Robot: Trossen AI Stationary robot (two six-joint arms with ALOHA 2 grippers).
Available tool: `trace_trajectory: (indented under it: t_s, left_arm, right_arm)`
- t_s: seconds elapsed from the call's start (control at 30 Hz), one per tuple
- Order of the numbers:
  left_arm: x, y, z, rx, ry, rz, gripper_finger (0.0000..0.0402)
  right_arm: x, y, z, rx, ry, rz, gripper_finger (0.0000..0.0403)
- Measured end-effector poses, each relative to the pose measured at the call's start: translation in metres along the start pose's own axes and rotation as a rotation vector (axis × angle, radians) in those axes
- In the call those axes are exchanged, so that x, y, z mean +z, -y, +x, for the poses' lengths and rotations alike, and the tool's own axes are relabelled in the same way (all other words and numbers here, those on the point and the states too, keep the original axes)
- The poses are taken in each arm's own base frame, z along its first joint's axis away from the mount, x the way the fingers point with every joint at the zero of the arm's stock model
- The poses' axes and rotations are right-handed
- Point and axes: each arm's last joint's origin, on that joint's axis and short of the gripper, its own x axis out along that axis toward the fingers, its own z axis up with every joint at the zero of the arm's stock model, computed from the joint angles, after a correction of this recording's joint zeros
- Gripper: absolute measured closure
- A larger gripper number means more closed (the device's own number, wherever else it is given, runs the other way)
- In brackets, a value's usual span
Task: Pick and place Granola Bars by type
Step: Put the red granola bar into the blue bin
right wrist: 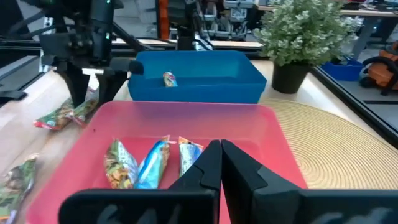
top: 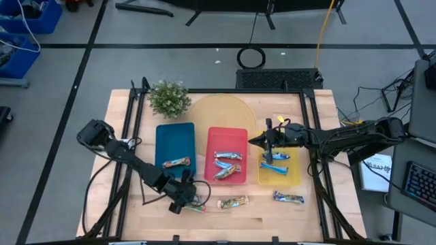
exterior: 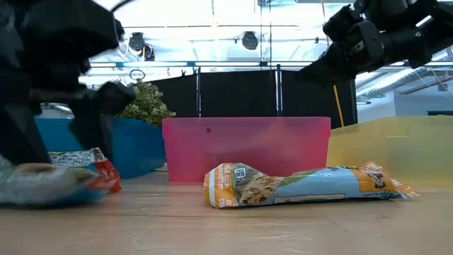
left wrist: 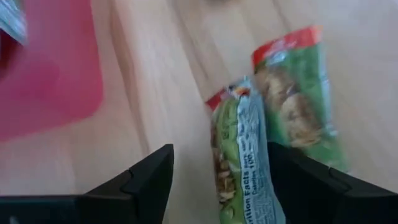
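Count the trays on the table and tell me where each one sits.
3. The blue tray is on the left arm's side, by the potted plant. The red tray sits in the middle. The yellow tray is on the right arm's side. None appears hidden.

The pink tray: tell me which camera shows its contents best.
The high view: the pink tray is seen from above, its three bars unobstructed. The right wrist view shows the bars partly behind the right gripper. The low view shows only its wall; the left wrist view, a corner.
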Motion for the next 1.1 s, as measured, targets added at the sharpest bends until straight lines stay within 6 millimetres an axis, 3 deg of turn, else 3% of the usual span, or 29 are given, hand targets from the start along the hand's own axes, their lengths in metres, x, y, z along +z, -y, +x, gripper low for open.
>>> trace_trajectory:
  t_s: [0.27, 0.43, 0.57, 0.87, 0.97, 1.1]
  left_arm:
    - [-0.003, -0.005, 0.01, -0.065, -0.043, -0.035, 0.0194]
    - [0.003, -0.004, 0.006, -0.098, -0.035, -0.055, 0.0279]
    - [0.027, 0.002, -0.01, -0.146, 0.009, -0.041, 0.0362]
    - [0.067, 0.009, -0.061, 0.015, -0.061, 0.07, 0.0358]
    - [0.069, 0.003, -0.085, 0.121, -0.124, 0.108, 0.0369]
    - [0.052, -0.019, -0.109, 0.245, -0.239, 0.087, 0.0369]
  right_arm:
    - [-0.003, 0.001, -0.001, -0.01, -0.007, 0.012, 0.0403]
    - [-0.003, 0.001, -0.001, -0.011, -0.007, 0.021, 0.0403]
    - [-0.003, 0.001, -0.001, -0.01, -0.007, 0.021, 0.0403]
    - [-0.004, 0.0, -0.001, -0.005, -0.009, 0.027, 0.0403]
    - [-0.004, 0.0, -0.001, 0.022, -0.01, 0.027, 0.0403]
    - [-0.004, -0.001, -0.001, 0.046, -0.009, 0.026, 0.0403]
